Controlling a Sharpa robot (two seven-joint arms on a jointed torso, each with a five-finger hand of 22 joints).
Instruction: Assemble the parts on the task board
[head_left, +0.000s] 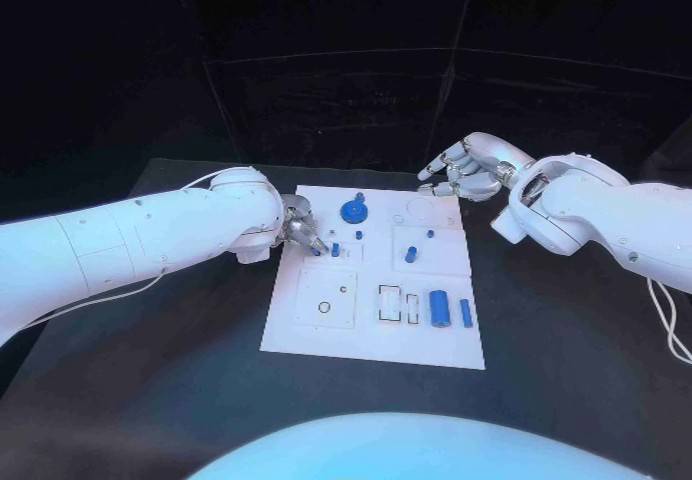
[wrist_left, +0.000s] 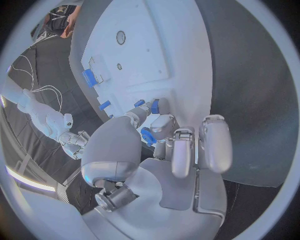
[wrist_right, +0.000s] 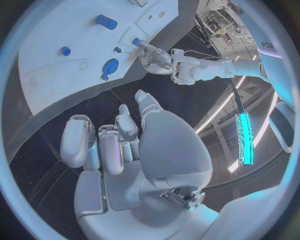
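The white task board (head_left: 368, 335) lies mid-table. My left hand (head_left: 300, 232) is low over its far left part and holds nothing, its fingertips near a small blue peg (head_left: 335, 249); the peg (wrist_left: 154, 105) stands upright on the board (wrist_left: 144, 50). Just beyond it sits a round blue part (head_left: 353, 211). A short blue part (head_left: 411, 252) stands mid-board, and two blue cylinders (head_left: 440, 308) lie side by side near the right edge. My right hand (head_left: 464, 165) hovers above the far right corner, fingers loosely bent and holding nothing; the hand (wrist_right: 125, 145) is well off the board (wrist_right: 56, 50).
Empty outlined slots (head_left: 391, 303) and a small round hole (head_left: 325, 306) mark the board's near half. The black table (head_left: 173, 380) surrounds the board. A white cable (head_left: 666, 320) hangs from the right arm.
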